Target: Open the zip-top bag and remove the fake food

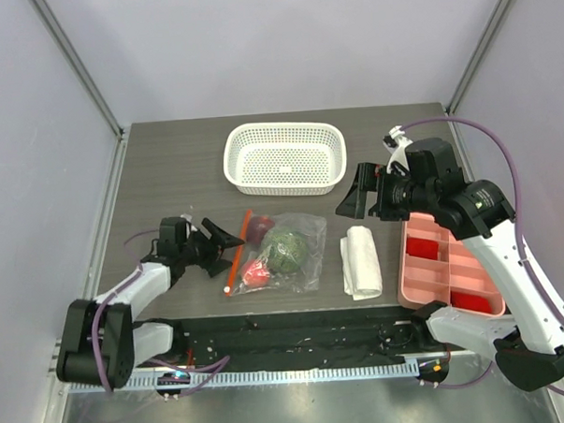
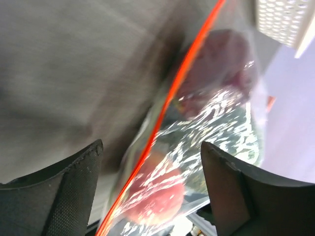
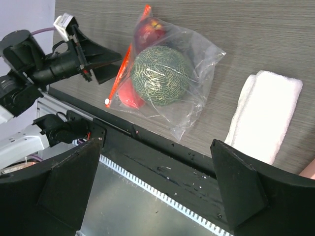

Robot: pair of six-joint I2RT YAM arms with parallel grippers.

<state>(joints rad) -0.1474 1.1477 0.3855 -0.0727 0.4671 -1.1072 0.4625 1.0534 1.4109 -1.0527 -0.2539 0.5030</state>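
**While the bag lies shut, both pincers stand open**

Since nothing grips it yet, we take the clear crinkly zip-top bag (image 1: 306, 231) as our landmark. Just left of it, the left gripper (image 1: 224, 250) sits low with its jaws spread and empty. In its wrist view the bag's orange-red zip strip (image 2: 170, 101) runs between the two fingers.

Inside the bag, just right of the strip, lie the dark red round fruit (image 1: 258, 230) at the far end and the pinkish-red round fruit (image 1: 257, 275) at the near end. The bumpy green ball (image 1: 284, 250) fills the bag's middle. Right of the bag rests a folded white cloth (image 1: 361, 261). Farther right and higher, the right gripper (image 1: 361, 198) hangs with its jaws wide apart, holding nothing.

We judge the opening step not yet begun. If the left fingers close across both lips of the strip, they would only pinch the seal tighter. With nothing pinning the bag, a pull would drag the light pouch along instead of parting it. Once the bag is open, the round pieces could roll away.
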